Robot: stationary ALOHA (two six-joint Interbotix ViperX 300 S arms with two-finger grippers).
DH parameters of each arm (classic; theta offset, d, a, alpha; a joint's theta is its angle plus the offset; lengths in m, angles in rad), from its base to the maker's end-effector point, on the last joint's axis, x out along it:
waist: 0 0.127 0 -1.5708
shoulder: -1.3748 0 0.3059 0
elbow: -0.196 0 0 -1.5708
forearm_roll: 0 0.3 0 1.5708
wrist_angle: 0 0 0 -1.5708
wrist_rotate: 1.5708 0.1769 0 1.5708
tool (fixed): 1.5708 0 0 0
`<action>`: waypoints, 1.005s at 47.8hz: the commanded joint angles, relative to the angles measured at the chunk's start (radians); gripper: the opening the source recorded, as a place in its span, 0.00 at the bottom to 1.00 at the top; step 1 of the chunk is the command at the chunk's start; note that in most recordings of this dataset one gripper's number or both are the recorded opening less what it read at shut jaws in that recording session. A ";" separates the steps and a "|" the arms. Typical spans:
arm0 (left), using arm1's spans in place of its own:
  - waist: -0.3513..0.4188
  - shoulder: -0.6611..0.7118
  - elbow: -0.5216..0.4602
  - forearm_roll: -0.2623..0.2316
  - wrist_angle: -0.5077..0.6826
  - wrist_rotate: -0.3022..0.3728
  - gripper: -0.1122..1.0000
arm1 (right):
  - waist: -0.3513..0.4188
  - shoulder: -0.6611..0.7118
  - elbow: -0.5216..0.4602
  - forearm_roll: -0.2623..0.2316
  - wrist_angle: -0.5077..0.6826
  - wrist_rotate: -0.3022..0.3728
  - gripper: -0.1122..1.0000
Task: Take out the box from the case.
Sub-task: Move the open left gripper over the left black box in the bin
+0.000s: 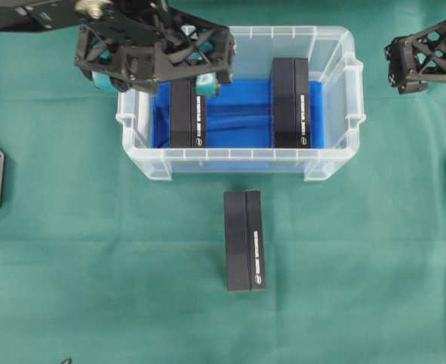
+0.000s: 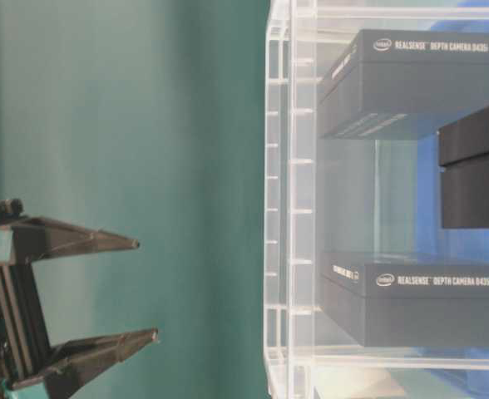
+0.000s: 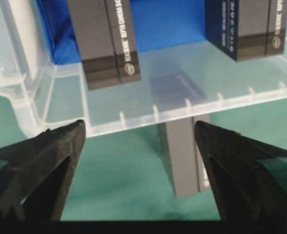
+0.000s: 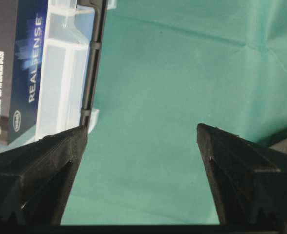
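Observation:
The case (image 1: 337,163) is a clear plastic bin with a blue cloth on its bottom. Two black boxes lie inside it, one on the left (image 1: 186,114) and one on the right (image 1: 290,102). A third black box (image 1: 246,240) lies on the green cloth in front of the case. My left gripper (image 1: 159,82) hangs open above the case's left back part, over the left box and apart from it. The table-level view shows that gripper (image 2: 145,289) well clear of the rim (image 2: 276,208). My right gripper (image 1: 414,67) stands open beyond the case's right end, holding nothing.
A green cloth (image 1: 94,250) covers the table. In the left wrist view the case's front wall (image 3: 148,114) runs between the inner boxes (image 3: 104,44) and the outer box (image 3: 182,156). The right wrist view shows the case's end (image 4: 65,83).

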 commanded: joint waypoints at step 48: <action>0.018 0.014 0.021 0.009 -0.006 -0.041 0.93 | -0.002 -0.005 -0.011 -0.009 -0.008 -0.014 0.92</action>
